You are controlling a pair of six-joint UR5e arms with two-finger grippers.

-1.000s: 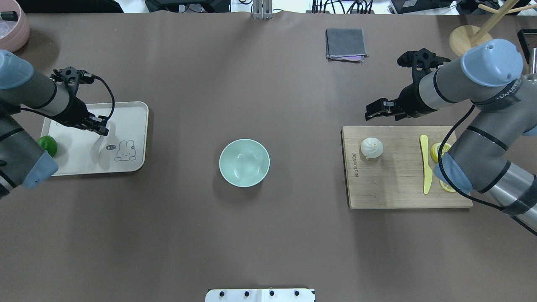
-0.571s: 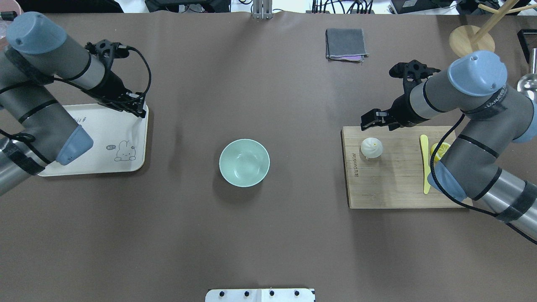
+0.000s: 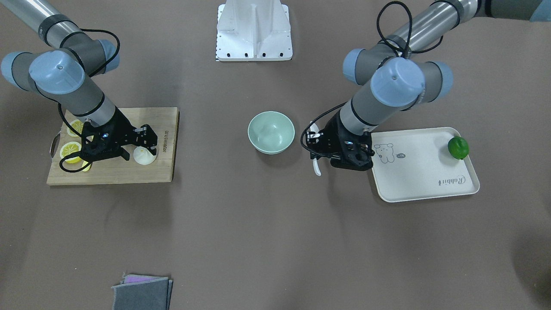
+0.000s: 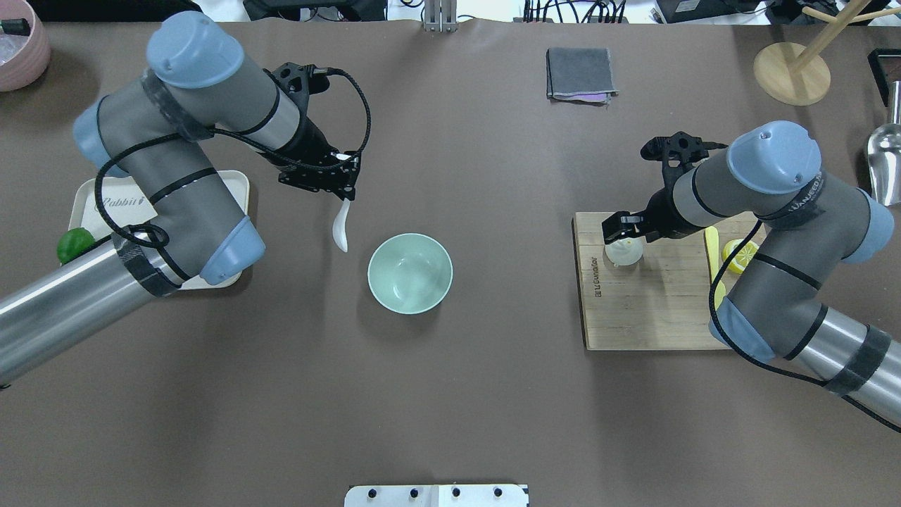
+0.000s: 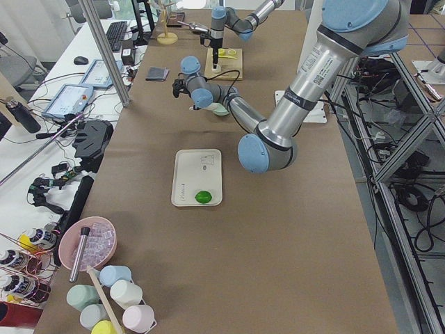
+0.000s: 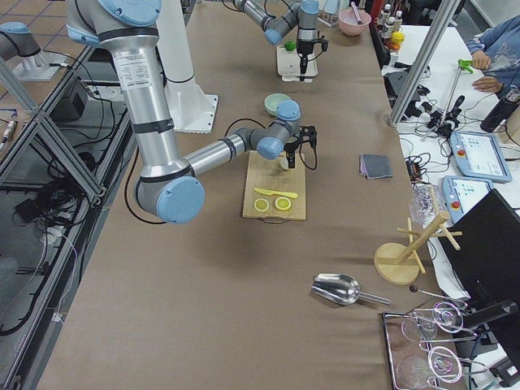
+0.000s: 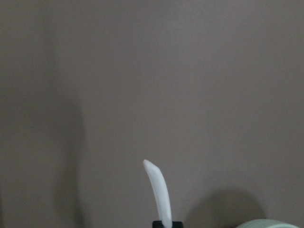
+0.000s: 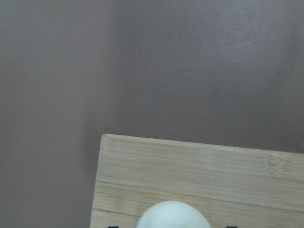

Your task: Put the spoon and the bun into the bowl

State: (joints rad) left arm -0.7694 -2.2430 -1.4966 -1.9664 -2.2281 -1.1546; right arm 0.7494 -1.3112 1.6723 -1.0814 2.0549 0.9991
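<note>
My left gripper (image 4: 343,191) is shut on the handle end of the white spoon (image 4: 341,229), which hangs above the table just left of the pale mint bowl (image 4: 410,273). The spoon also shows in the front view (image 3: 317,167) and in the left wrist view (image 7: 159,194). The bowl (image 3: 271,132) is empty. My right gripper (image 4: 625,232) is open and sits low over the white bun (image 4: 624,253) on the wooden board (image 4: 654,310). Its fingers stand on either side of the bun (image 8: 173,216).
A yellow knife (image 4: 712,243) and lemon slices (image 3: 71,150) lie on the board under my right arm. A white tray (image 3: 422,172) with a lime (image 3: 458,147) is at my left. A grey cloth (image 4: 579,73), a wooden stand (image 4: 790,70) and a metal scoop (image 4: 885,162) are far back.
My left gripper has carried the spoon from the tray rightward to beside the bowl. My right gripper has moved down and towards the bun and now straddles it.
</note>
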